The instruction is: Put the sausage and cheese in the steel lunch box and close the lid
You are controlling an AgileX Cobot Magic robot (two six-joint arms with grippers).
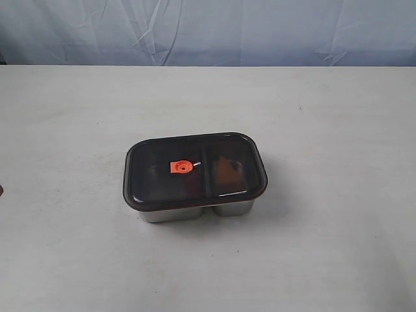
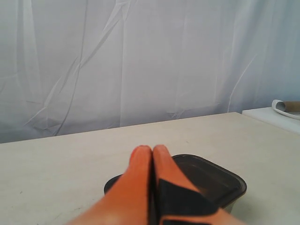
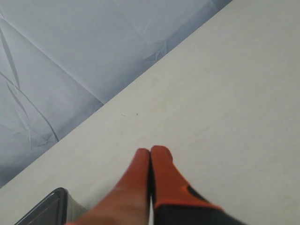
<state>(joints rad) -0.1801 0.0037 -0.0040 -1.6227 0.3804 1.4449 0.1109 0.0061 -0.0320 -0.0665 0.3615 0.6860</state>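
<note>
Both your left gripper and right gripper are closed on nothing; the lid sits on the steel lunch box, far from every table edge; an unpressed corner could pop loose.

The lid sits on the steel lunch box, mid-table

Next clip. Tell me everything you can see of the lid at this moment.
The lid is a dark, translucent rectangle with rounded corners, plastic by its look, with a small orange valve tab near its centre. It sits flat on the steel lunch box, covering it fully, near the middle of the table. The box's divider and a dim orange shape in the smaller compartment show through it. Only the box touches it.
</note>
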